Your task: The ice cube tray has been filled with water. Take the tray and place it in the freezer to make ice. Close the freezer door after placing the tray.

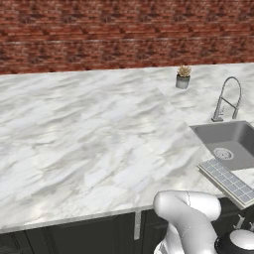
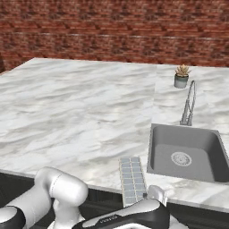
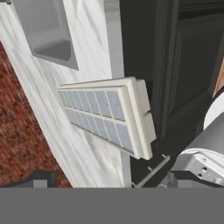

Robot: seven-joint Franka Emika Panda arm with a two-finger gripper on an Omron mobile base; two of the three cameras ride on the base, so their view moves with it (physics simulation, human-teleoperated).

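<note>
The task is at its beginning: the ice cube tray (image 3: 107, 116), with water (image 3: 97, 113) in its cells, lies untouched at the counter (image 1: 89, 139) edge beside the sink (image 2: 185, 154), lower centre of the right view, and the gripper stands wide, holding nothing.

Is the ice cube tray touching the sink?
Apart. In the right base view a strip of bare marble counter separates the ice cube tray from the sink; the hand view shows the same gap.

Ice cube tray (image 2: 132, 180) on counter (image 2: 80, 112) front edge, overhanging, left of sink (image 2: 184, 152); plant (image 2: 181, 76) behind faucet (image 2: 188, 103).
</note>
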